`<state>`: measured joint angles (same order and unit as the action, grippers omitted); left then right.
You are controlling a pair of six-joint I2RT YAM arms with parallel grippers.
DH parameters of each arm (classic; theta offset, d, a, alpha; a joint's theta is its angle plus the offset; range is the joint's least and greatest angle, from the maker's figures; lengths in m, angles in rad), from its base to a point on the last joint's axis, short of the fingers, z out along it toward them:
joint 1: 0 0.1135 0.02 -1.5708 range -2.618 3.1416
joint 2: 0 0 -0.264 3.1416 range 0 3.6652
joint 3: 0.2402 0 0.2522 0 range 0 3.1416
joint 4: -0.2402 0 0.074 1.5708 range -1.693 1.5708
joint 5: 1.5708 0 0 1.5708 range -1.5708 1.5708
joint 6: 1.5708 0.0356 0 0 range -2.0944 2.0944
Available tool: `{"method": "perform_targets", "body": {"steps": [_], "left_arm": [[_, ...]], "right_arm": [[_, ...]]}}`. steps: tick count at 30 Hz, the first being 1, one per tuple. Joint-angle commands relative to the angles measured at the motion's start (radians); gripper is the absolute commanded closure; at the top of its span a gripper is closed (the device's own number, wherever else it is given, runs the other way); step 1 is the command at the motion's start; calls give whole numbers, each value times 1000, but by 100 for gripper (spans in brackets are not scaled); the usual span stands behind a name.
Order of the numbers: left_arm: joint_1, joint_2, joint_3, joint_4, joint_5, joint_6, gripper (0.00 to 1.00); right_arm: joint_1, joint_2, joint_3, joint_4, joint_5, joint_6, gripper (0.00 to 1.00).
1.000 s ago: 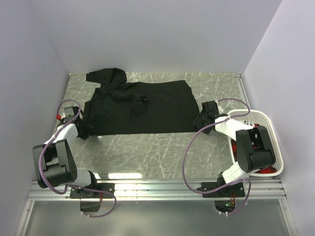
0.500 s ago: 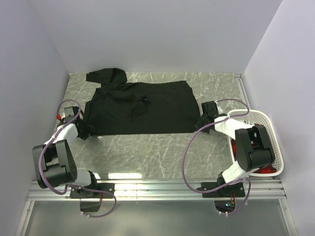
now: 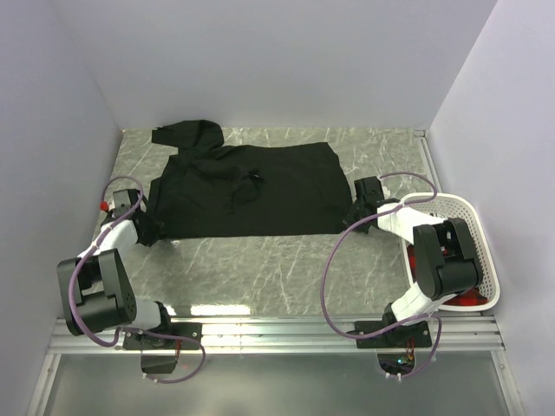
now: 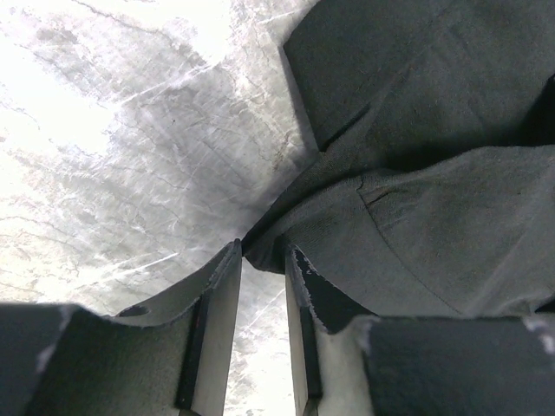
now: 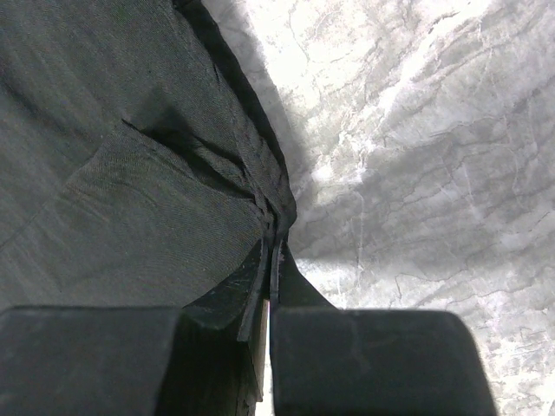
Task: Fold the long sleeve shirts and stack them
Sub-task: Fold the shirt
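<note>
There is one black shirt (image 3: 251,191), and it lies spread out in the upper middle of the top view on the gray marble table (image 3: 277,260). One part of it is bunched up at the shirt's upper left. There are two robot arms, one at each side of the picture, each with one gripper. The left gripper (image 3: 149,227) is at the shirt's lower left corner. In the left wrist view the shirt (image 4: 416,217) fills the right side and the table (image 4: 113,156) fills the left. The left gripper (image 4: 263,260) has its two fingers a little apart, and the table shows through the thin gap. The corner of the cloth sits right at the fingertips – I cannot tell if they pinch it. The right gripper (image 3: 357,212) is at the shirt's lower right corner. In the right wrist view the shirt (image 5: 104,173) is on the left and the table (image 5: 416,156) is on the right. There the right gripper (image 5: 270,260) is squeezed tight, with the shirt's edge caught between its two fingers. One white basket (image 3: 488,256) sits at the right side of the top view – something red (image 3: 468,301) lies inside it.
</note>
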<state>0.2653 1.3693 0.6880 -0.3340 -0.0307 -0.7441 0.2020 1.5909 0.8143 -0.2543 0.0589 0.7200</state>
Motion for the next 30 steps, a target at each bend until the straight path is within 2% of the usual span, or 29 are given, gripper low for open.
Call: {"method": "perform_targets", "body": {"steps": [1, 15, 18, 22, 30], "left_arm": [[3, -13, -10, 20, 6, 20, 67], [3, 25, 7, -13, -47, 28, 76], [2, 39, 15, -14, -51, 32, 82], [3, 45, 33, -14, -61, 52, 100], [2, 71, 125, -83, -234, 118, 100]], "right_arm": [[-4, 4, 32, 7, -7, -10, 100], [-4, 3, 34, 15, -13, -11, 100], [-6, 1, 31, 15, -16, -11, 100], [-3, -2, 34, 12, -8, -17, 100], [-13, -19, 83, -62, 87, -62, 100]]}}
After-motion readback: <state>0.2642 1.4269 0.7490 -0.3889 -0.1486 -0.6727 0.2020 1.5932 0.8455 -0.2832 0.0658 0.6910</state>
